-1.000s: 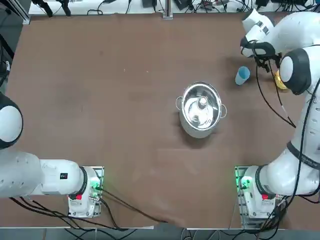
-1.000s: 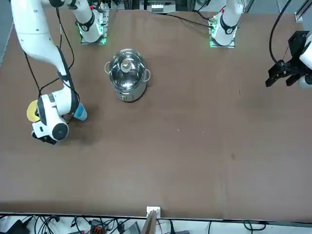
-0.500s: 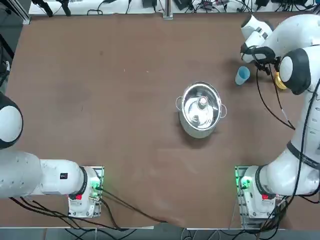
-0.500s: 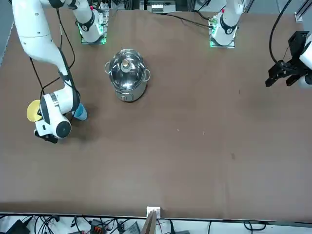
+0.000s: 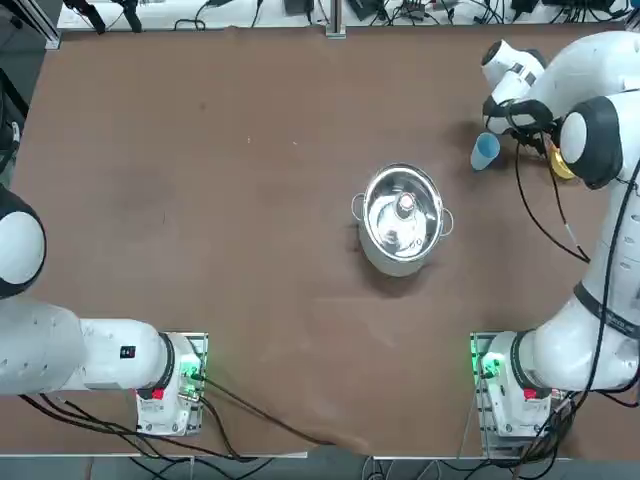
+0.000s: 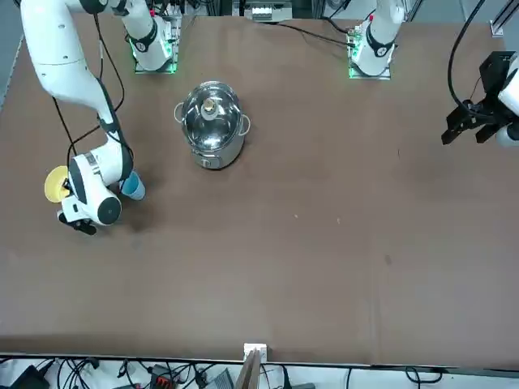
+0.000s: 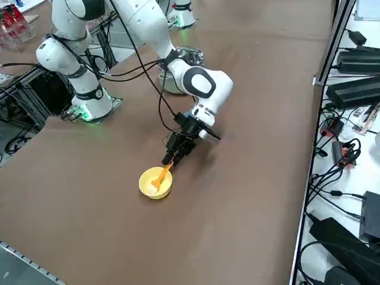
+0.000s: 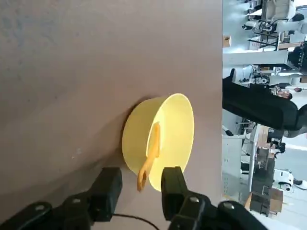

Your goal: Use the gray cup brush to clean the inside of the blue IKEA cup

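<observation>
The gray cup brush (image 8: 152,146) shows as an orange-tan stick lying in a yellow cup (image 8: 173,122), with its handle end sticking out over the rim. My right gripper (image 8: 141,173) is low at that cup's side. Its fingers stand apart on either side of the handle tip and do not visibly touch it. From the right side, the gripper (image 7: 173,155) points down at the brush (image 7: 161,176) in the yellow cup (image 7: 155,184). The blue IKEA cup (image 5: 485,151) stands upright just beside my wrist, toward the pot, and also shows as the blue cup (image 6: 134,189) from the front.
A steel pot (image 5: 385,238) with a knobbed lid stands mid-table, well away from the cups. The table's right edge runs just beyond the yellow cup (image 5: 560,166). Cables and equipment lie off the far edge.
My right wrist has shifted a little toward the table's far edge, staying by the yellow cup. Both cups and the pot have not moved.
</observation>
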Available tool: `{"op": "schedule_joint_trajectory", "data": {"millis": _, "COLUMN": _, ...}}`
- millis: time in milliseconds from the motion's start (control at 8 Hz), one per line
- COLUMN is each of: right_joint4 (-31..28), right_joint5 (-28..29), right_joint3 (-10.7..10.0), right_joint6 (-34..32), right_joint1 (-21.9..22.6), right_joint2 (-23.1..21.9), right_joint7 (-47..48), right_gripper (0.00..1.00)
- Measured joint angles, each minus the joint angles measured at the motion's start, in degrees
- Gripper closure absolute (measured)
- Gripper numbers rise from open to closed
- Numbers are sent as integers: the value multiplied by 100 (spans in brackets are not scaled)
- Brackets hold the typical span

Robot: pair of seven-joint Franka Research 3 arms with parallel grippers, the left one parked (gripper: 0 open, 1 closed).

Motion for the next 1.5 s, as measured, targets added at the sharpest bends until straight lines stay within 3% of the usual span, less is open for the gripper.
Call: {"op": "schedule_joint_trajectory", "data": {"millis": 1500, "right_joint4": -44, "right_joint5": -102, "right_joint3": -5, "right_joint6": 168, "right_joint1": -78, "right_joint2": 0, "right_joint7": 172, "right_gripper": 63}}
